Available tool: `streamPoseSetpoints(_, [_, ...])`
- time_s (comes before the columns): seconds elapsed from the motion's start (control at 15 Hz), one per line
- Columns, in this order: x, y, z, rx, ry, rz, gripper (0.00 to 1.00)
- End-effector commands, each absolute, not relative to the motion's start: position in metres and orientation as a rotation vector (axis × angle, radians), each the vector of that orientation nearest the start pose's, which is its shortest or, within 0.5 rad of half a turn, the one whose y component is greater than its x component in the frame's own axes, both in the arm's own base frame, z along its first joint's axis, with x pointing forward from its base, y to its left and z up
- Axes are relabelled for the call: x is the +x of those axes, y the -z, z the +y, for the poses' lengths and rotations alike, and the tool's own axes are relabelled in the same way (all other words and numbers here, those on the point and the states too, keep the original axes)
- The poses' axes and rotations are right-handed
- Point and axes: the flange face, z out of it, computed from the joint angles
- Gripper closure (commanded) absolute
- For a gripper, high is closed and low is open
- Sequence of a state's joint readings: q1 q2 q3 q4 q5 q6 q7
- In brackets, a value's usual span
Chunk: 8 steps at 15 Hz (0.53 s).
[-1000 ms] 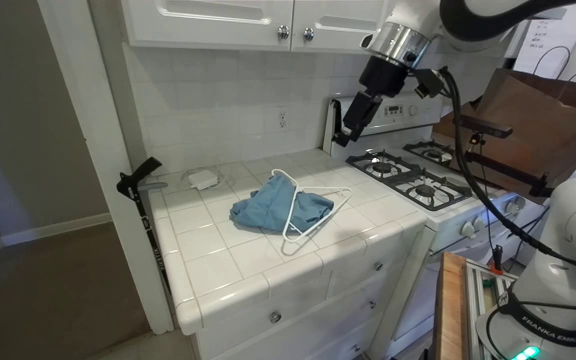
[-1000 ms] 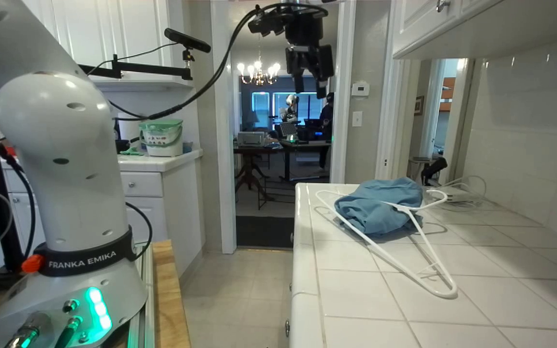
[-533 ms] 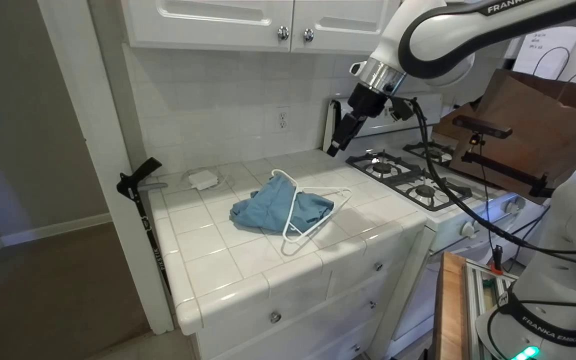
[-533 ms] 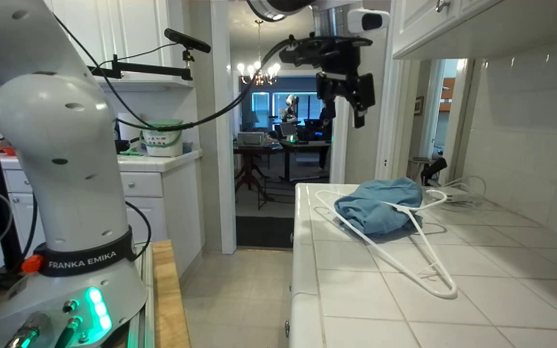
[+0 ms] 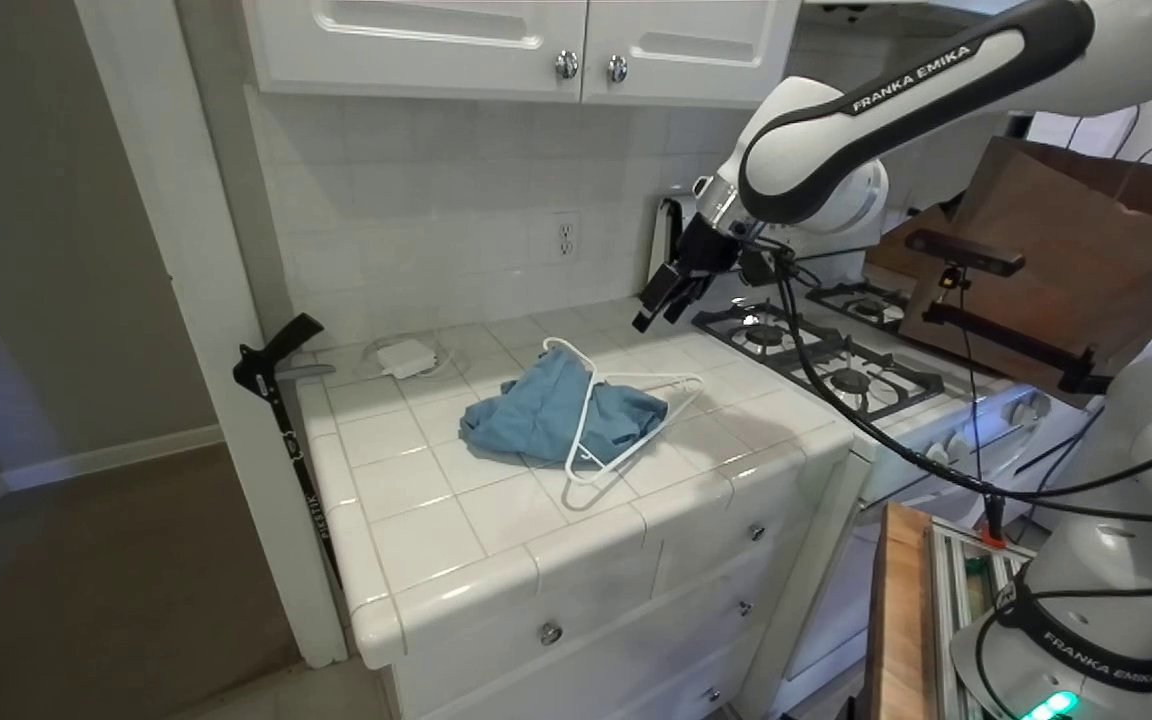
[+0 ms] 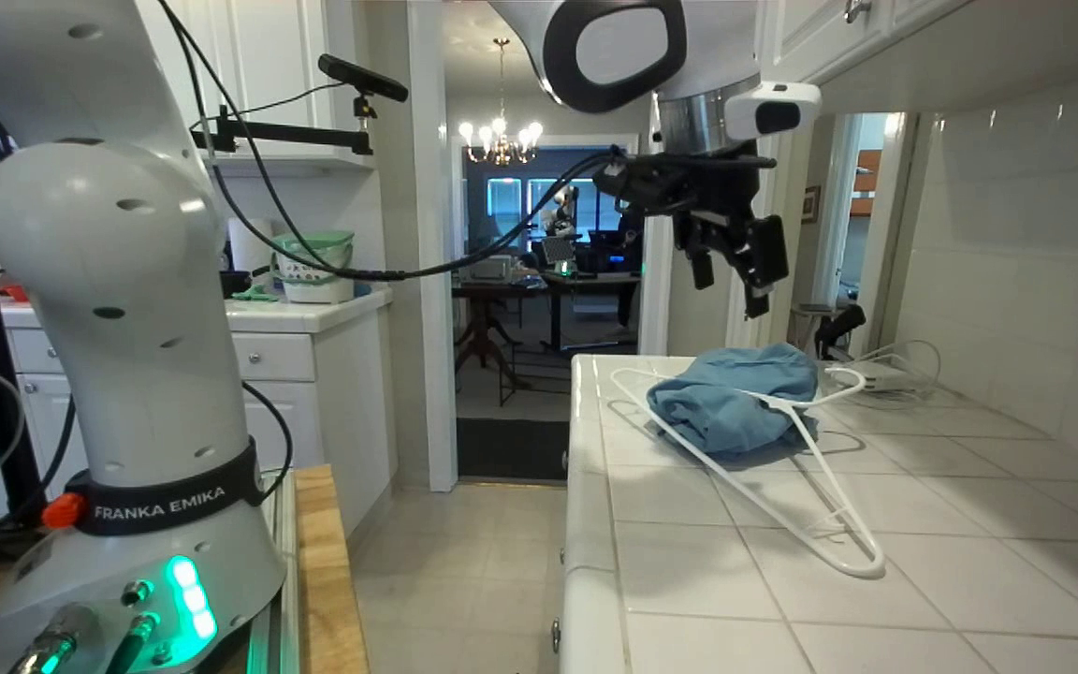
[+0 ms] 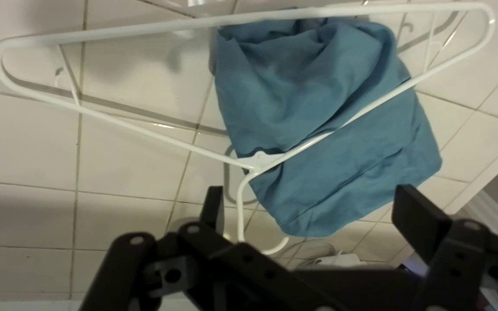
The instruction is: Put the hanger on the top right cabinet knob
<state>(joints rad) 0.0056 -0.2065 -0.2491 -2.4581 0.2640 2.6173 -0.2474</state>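
The thin white hanger (image 5: 582, 425) lies partly on a crumpled blue cloth (image 5: 531, 415) on the tiled counter; it also shows in an exterior view (image 6: 823, 459). Its hook points towards the wall. My gripper (image 5: 658, 318) is open and empty, above and apart from the hanger, as an exterior view (image 6: 731, 295) also shows. In the wrist view the open fingers (image 7: 309, 194) stand either side of the hanger's hook (image 7: 240, 216) and the cloth's corner; a finger link hides part of the hook. The top right cabinet knob (image 5: 617, 69) is on the upper door, bare.
A white adapter with cable (image 5: 406, 358) lies at the back of the counter (image 5: 416, 540). A black grabber tool (image 5: 281, 380) leans at its far end. A gas stove (image 5: 846, 380) adjoins it. The upper cabinets (image 5: 436, 70) overhang the tiled wall. A paper bag (image 5: 1066, 260) stands behind.
My gripper has moved down and nearer the hanger and the tiled wall, staying open. The hanger and the cloth have not moved.
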Motion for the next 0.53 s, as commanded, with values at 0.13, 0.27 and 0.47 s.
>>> streamPoseSetpoints(0.13, [0.489, -0.365, -0.15, -2.967, 0.625, 0.497, 0.0])
streamPoseSetpoints(0.27, [0.492, -0.354, -0.155, -2.97, 0.589, 0.559, 0.0])
streamPoseSetpoints(0.47, [0.486, -0.353, -0.154, -2.977, 0.575, 0.526, 0.0])
